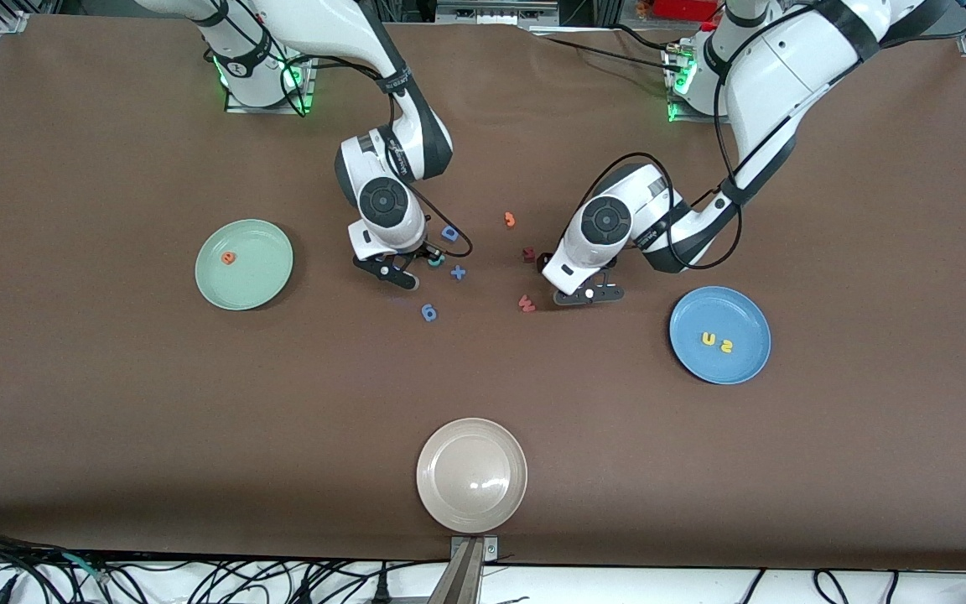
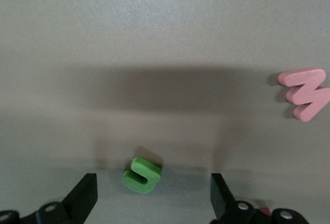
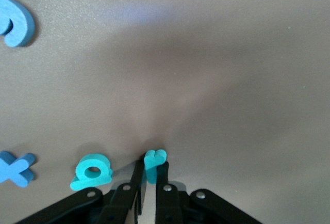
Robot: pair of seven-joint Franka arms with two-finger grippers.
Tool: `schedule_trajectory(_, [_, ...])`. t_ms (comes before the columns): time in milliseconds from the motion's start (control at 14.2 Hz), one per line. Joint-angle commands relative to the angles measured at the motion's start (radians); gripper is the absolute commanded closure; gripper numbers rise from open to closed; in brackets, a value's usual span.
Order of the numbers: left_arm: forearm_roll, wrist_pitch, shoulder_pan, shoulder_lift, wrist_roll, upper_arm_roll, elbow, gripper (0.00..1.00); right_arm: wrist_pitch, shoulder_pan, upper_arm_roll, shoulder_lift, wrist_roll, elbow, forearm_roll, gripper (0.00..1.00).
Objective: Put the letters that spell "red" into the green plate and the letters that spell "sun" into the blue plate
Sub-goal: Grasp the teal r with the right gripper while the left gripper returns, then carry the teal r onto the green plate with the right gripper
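In the right wrist view my right gripper (image 3: 152, 164) is shut on the teal "r" (image 3: 154, 157), pinched upright between its fingers. The teal "d" (image 3: 92, 171) lies flat on the table just beside it. My right gripper (image 1: 424, 258) is low over the table's middle. My left gripper (image 2: 153, 182) is open, with the dark green "n" (image 2: 142, 175) lying between its fingers, touched by neither. In the front view the left gripper (image 1: 590, 294) hides the "n". The green plate (image 1: 257, 281) holds the orange "e" (image 1: 229, 258). The blue plate (image 1: 701, 315) holds the yellow "u" (image 1: 708, 339) and "s" (image 1: 725, 345).
A cream plate (image 1: 471, 475) sits near the front edge. A blue D (image 1: 449, 233), a blue plus (image 1: 458, 272) and a blue figure (image 1: 428, 312) lie round the right gripper. An orange piece (image 1: 509, 220), a dark red letter (image 1: 528, 254) and a red W (image 1: 526, 303) lie by the left gripper.
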Motion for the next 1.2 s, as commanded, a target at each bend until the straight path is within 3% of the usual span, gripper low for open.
schedule_trajectory(0, [0.041,0.014,0.001,-0.001,-0.037,-0.008,-0.009,0.18,-0.081,0.007,-0.051,-0.032,-0.030,0.011,0.006,1.00])
schedule_trajectory(282, [0.041,0.014,0.009,-0.001,-0.035,-0.008,-0.015,0.72,-0.295,0.007,-0.195,-0.143,-0.169,0.023,0.006,1.00])
schedule_trajectory(493, [0.043,0.011,0.015,-0.007,-0.035,-0.008,-0.015,0.92,-0.424,0.007,-0.317,-0.181,-0.321,0.022,0.006,1.00])
schedule_trajectory(775, [0.041,-0.033,0.035,-0.038,-0.032,-0.012,-0.004,0.92,-0.509,0.007,-0.464,-0.187,-0.558,-0.010,0.003,1.00])
schedule_trajectory(986, [0.040,-0.035,0.037,-0.047,-0.025,-0.014,0.005,0.92,-0.451,0.007,-0.556,-0.177,-0.784,-0.108,0.005,1.00])
schedule_trajectory(1127, [0.043,-0.061,0.040,-0.059,-0.022,-0.015,0.052,0.91,-0.385,0.005,-0.585,-0.174,-0.887,-0.182,0.005,1.00])
